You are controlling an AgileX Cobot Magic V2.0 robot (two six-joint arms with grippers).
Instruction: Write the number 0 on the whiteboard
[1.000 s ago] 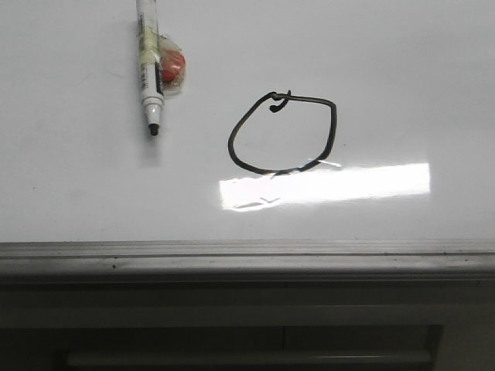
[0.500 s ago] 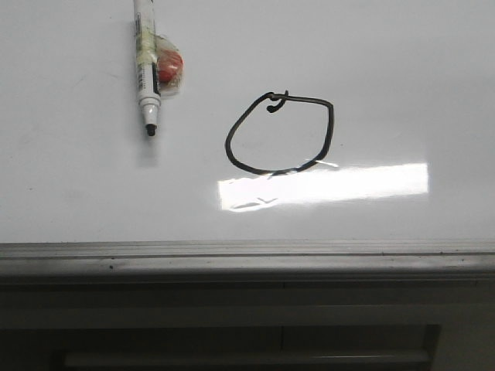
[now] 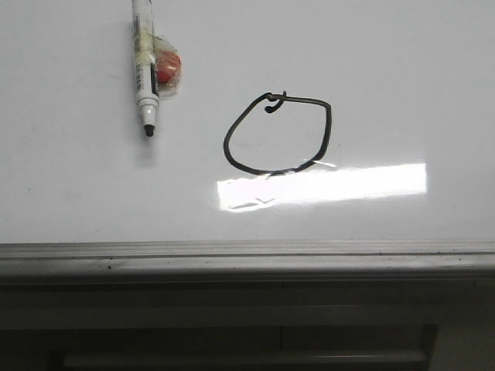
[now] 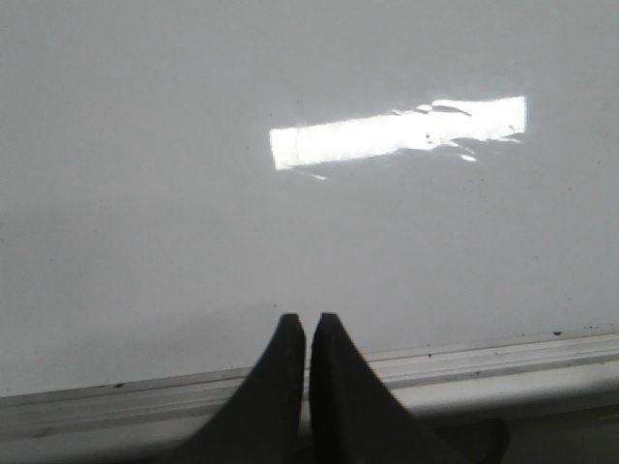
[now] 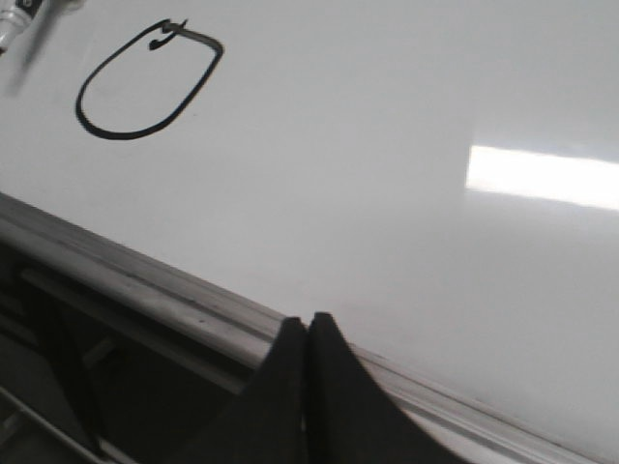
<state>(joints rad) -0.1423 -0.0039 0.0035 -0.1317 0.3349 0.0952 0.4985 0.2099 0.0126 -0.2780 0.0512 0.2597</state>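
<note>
My left gripper (image 4: 308, 324) and right gripper (image 5: 309, 324) are both pressed together, empty. The number 0 (image 3: 278, 134) sits mid-whiteboard (image 3: 402, 85), right of the marker (image 3: 145, 69).

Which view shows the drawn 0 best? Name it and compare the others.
Front view: the number 0 sits near centre, its whole loop seen almost head-on. The right wrist view shows it whole but slanted in a corner. The left wrist view shows none of it.
</note>
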